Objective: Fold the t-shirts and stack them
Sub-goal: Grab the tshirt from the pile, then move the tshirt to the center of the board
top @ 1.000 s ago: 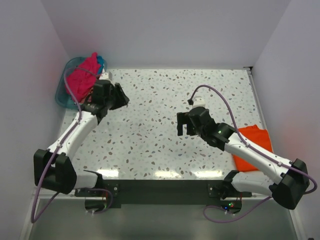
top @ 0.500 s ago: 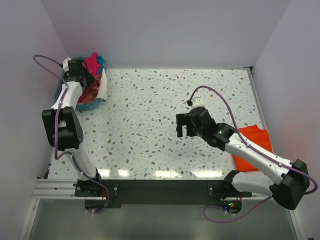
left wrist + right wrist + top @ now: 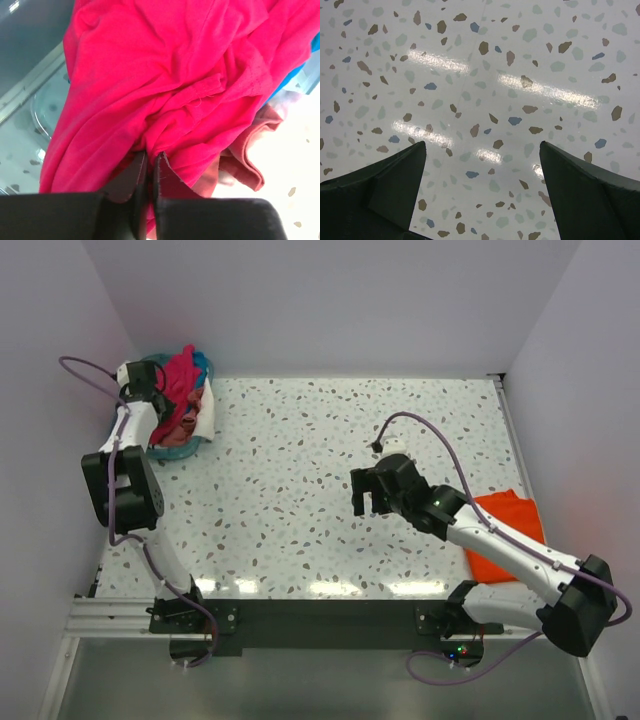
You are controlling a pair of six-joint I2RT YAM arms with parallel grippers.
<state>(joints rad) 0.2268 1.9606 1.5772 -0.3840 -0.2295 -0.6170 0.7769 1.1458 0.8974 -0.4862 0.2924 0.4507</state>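
Observation:
The magenta-pink t-shirt (image 3: 180, 373) lies crumpled on top of a pile in the teal basin (image 3: 128, 430) at the far left corner. My left gripper (image 3: 160, 400) reaches into the basin. In the left wrist view the left gripper (image 3: 150, 159) is shut, pinching a fold of the magenta-pink t-shirt (image 3: 165, 65). A salmon t-shirt (image 3: 250, 145), a teal t-shirt (image 3: 300, 75) and a white t-shirt (image 3: 207, 412) lie under it. The orange t-shirt (image 3: 505, 530) lies folded at the right edge. My right gripper (image 3: 370, 492) hangs open and empty over the middle of the table, as the right wrist view (image 3: 482, 150) shows.
The speckled tabletop (image 3: 300, 460) runs between the basin and the orange t-shirt. White walls close in on the left, back and right. The right arm's purple cable (image 3: 440, 435) loops above the table.
My left arm has swung from the table beside the basin back into the basin and closed on the magenta-pink t-shirt. The right arm has barely moved.

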